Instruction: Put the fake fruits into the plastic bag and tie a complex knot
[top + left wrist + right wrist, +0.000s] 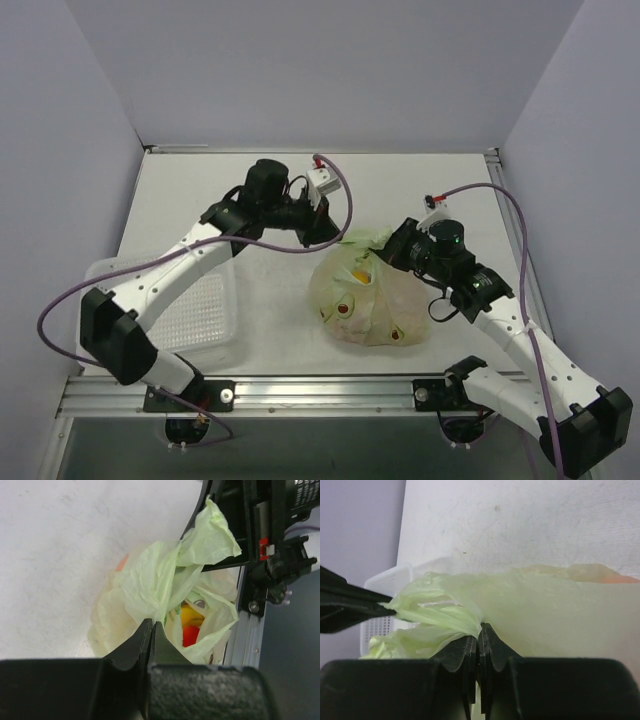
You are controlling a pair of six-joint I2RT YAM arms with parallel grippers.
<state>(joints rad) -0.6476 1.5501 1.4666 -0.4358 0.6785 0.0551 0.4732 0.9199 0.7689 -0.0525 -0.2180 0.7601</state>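
Note:
The pale green plastic bag (367, 300) lies mid-table with the fake fruits inside; a yellow piece (357, 272) and red pieces (344, 309) show through the film. My left gripper (328, 236) is shut on the bag's rim at its far left corner, seen pinching film in the left wrist view (152, 624). My right gripper (393, 246) is shut on a bunched strip of the bag's rim at the far right, seen in the right wrist view (480, 626). The bag mouth (192, 622) gapes between them, showing yellow and red fruit. No knot shows.
A white perforated basket tray (190, 315) sits at the near left under the left arm. The aluminium rail (330, 385) runs along the table's near edge. Grey walls enclose the back and sides.

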